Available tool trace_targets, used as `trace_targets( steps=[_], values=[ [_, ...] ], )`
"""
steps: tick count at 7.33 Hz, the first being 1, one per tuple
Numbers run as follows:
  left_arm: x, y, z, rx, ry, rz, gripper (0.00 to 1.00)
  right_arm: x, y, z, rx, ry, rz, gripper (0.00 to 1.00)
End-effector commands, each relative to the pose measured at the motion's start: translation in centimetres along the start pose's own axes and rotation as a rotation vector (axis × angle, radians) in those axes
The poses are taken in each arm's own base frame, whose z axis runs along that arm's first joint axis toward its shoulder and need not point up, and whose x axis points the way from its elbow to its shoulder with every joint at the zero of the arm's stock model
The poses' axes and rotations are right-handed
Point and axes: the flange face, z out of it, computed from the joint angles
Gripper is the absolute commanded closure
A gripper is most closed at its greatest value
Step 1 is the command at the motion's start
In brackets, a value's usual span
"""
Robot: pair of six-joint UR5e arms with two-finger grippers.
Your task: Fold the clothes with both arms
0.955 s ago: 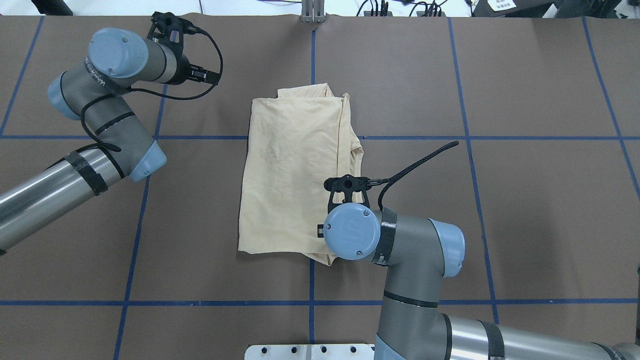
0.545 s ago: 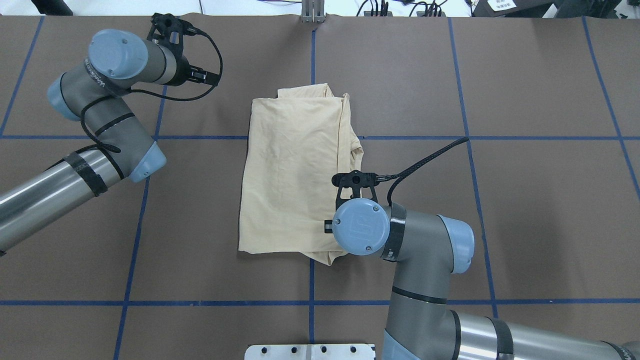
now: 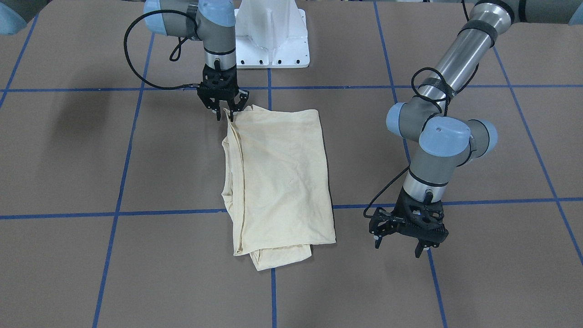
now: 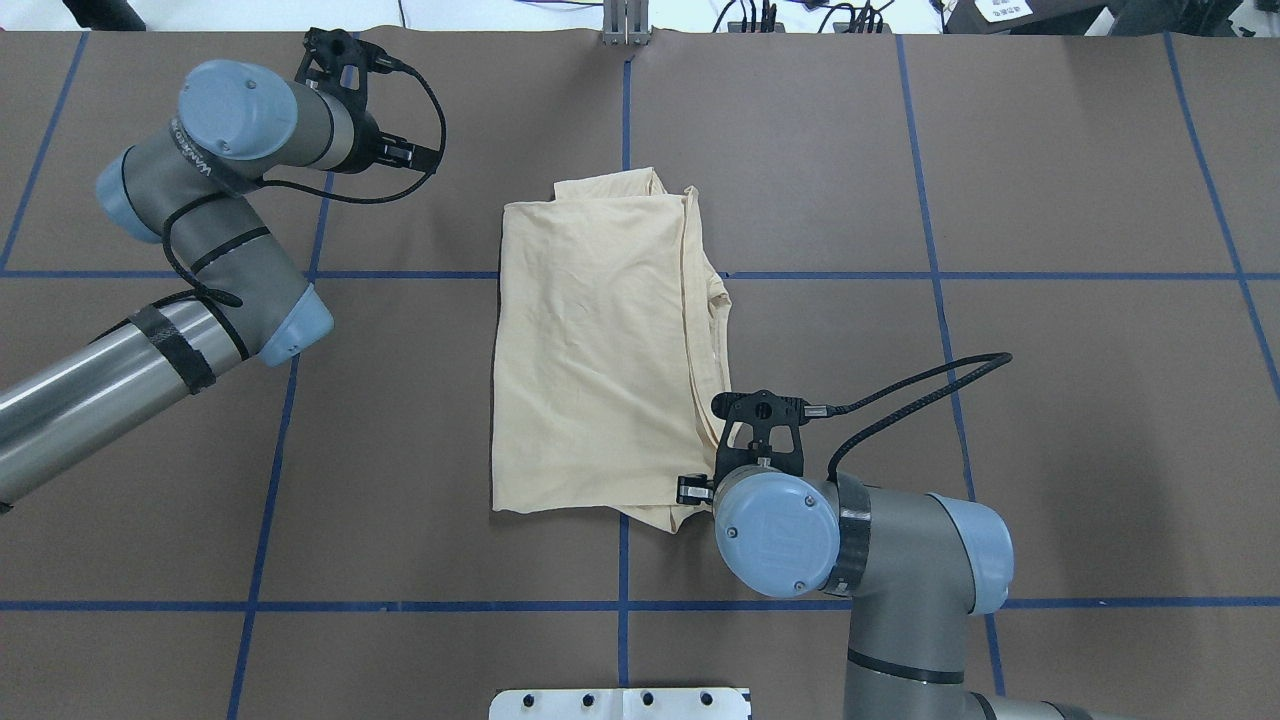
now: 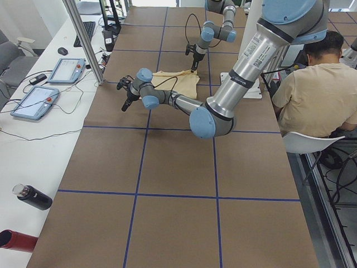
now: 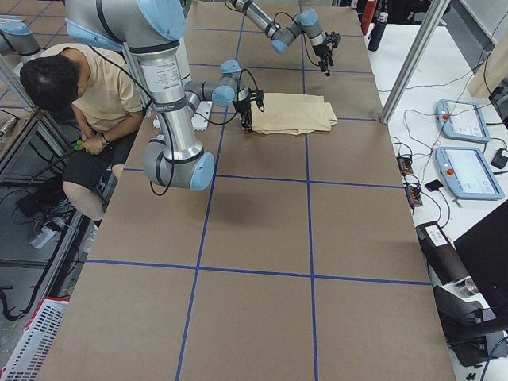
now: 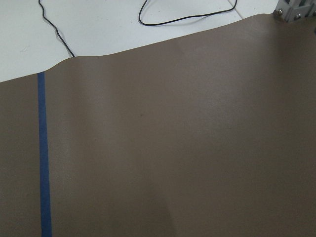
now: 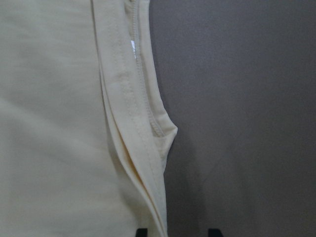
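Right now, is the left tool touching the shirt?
No: the front-facing view shows the left tool open above the table, with bare brown surface between it and the shirt.

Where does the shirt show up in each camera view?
Front-facing: shirt in the centre.
Overhead: shirt in the centre.
Exterior left: shirt small, top centre.
Exterior right: shirt upper centre.
Left wrist: not in it.
Right wrist: shirt fills the left half.
Shared landmark in the exterior views: the blue line crossing under the shirt.
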Motion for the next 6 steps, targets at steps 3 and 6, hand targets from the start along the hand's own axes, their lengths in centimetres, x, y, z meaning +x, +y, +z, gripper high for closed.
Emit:
trace_targets(
  steps=[3,6],
  values=[
    [0.3,0.2,0.0,-0.002,0.003,0.001,0.0,-0.5,-4.4,-1.2,0.048,-0.01,-0.023,0.0],
    [-0.1,0.7,0.1,0.007,0.013,0.004,0.0,-4.7,-9.8,2.8,0.008,0.058,-0.01,0.0]
  ],
)
